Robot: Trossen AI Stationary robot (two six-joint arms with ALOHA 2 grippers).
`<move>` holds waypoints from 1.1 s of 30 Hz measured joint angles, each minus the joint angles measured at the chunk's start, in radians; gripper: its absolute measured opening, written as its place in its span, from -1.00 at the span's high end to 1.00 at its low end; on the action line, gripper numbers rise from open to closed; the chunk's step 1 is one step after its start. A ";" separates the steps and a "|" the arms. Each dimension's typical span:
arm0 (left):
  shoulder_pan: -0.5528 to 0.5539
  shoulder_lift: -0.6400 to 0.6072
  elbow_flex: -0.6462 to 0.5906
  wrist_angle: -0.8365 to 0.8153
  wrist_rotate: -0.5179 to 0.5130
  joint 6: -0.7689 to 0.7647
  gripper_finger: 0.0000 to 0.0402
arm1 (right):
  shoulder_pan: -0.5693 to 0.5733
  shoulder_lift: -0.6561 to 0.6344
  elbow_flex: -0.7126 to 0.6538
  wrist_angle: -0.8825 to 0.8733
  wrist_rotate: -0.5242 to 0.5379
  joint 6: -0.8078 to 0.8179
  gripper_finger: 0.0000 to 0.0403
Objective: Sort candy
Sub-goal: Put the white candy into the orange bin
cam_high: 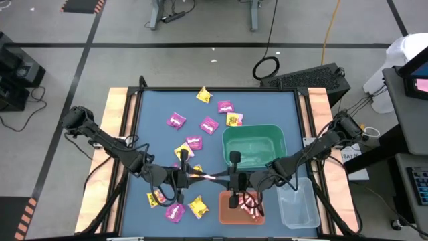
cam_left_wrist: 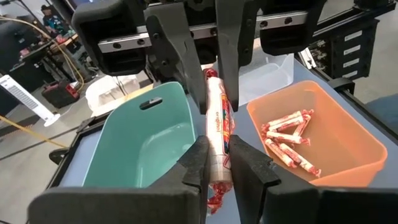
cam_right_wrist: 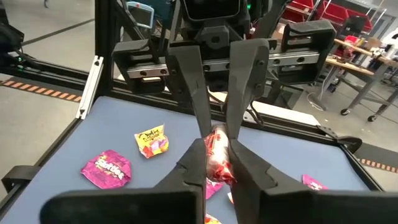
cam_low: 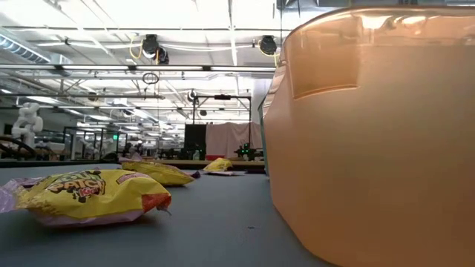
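Candy stick pinched from both ends

One pink-white candy stick [cam_left_wrist: 219, 134] is gripped by the left gripper [cam_high: 184, 178] and the right gripper [cam_high: 231, 179] together, low in the frame's centre, left of the orange bin [cam_high: 227, 213]. Other candy packets [cam_high: 194, 142] are scattered upper left.

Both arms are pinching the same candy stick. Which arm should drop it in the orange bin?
Probably the right: its end effector is nearer the orange bin, where matching sticks lie. The left end effector sits farther away. Both grip the candy stick, so left must release first.
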 joint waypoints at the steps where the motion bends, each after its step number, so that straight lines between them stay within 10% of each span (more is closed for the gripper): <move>1: 0.000 0.000 0.000 0.000 0.000 -0.002 0.71 | 0.000 0.000 0.000 0.000 0.000 0.000 0.84; 16: -0.044 0.000 0.000 0.008 -0.005 -0.051 -0.13 | 0.067 -0.005 0.000 -0.240 -0.011 0.188 0.77; 26: -0.051 0.000 0.000 0.005 -0.006 -0.081 -0.19 | 0.137 -0.010 0.000 -0.638 -0.387 0.588 0.77; 33: -0.025 0.000 -0.013 -0.002 -0.007 -0.168 -0.19 | 0.147 -0.010 0.000 -0.799 -0.423 0.771 0.70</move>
